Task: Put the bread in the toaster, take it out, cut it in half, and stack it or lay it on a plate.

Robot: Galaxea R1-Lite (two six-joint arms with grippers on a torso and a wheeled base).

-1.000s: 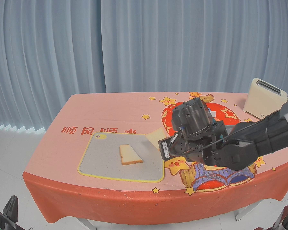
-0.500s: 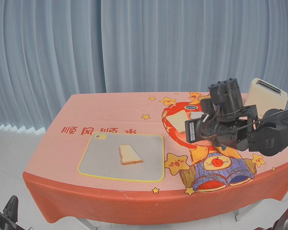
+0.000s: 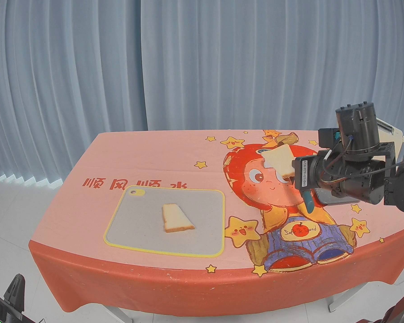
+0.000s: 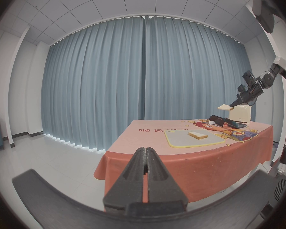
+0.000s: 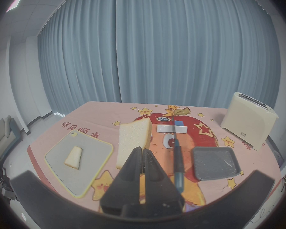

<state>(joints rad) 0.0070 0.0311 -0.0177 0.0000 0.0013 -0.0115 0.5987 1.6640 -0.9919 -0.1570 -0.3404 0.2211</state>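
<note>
Over the right half of the table [image 3: 166,158], the right claw [image 5: 141,153] pinches a bread slice [image 3: 280,159] by one edge, held in the air near the toaster [image 5: 248,120]. A smaller bread piece [image 3: 176,217] lies flat on the cutting board [image 3: 134,234], near left. The knife [image 5: 178,163] lies just left of the dark tray [image 5: 214,163]. The left claw [image 4: 146,158] is pressed together, empty, low and well off the table.
</note>
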